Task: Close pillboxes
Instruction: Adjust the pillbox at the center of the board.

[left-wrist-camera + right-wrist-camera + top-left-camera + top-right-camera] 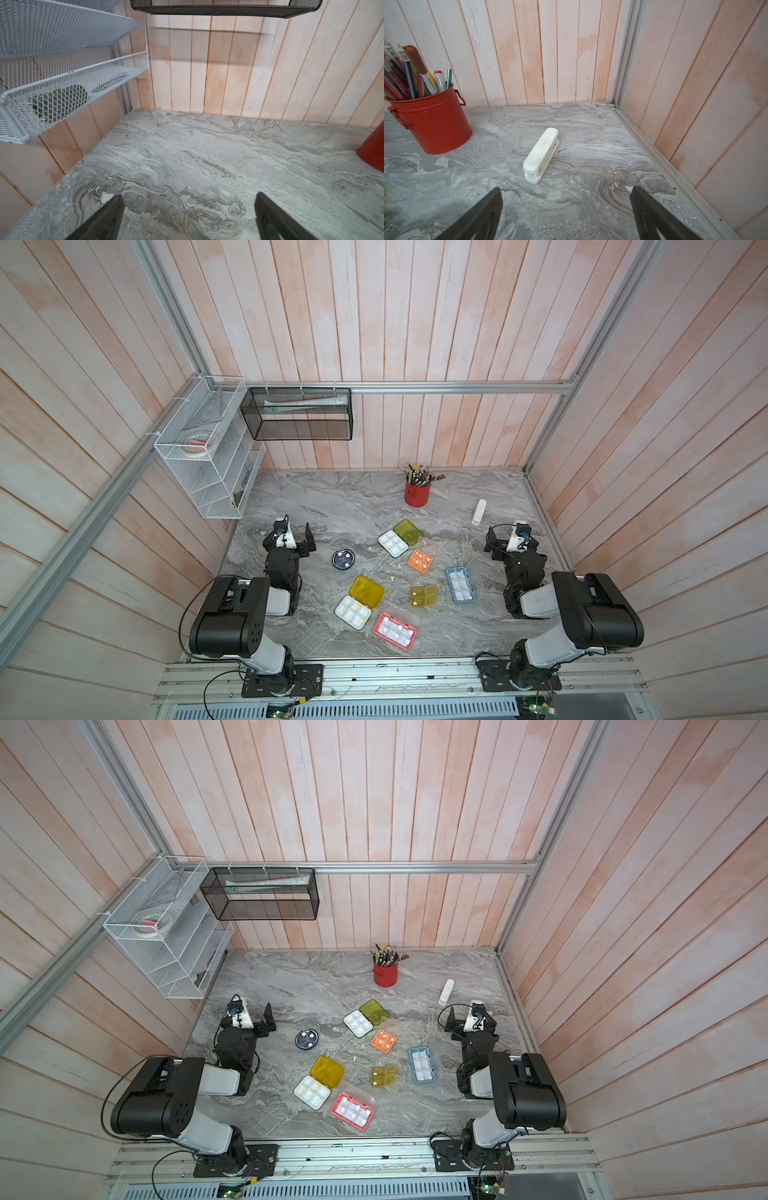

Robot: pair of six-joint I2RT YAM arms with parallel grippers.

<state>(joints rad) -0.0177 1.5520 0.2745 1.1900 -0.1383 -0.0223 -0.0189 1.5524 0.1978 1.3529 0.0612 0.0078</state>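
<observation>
Several pillboxes lie open in the middle of the marble table in both top views: yellow (365,591), lime-olive (408,532), orange (420,560), light blue (460,585), pink-red (395,630), small olive (424,596) and a round dark one (343,559). Their white trays hold pills. My left gripper (298,529) hovers left of the round one, open and empty (189,195) over bare table. My right gripper (504,531) is right of the group, open and empty (565,188). No pillbox shows in either wrist view.
A red cup of pencils (417,492) stands at the back. A white stick-shaped object (540,154) lies just ahead of the right gripper. A white wire shelf (199,448) and a black mesh basket (299,414) hang on the walls at the back left.
</observation>
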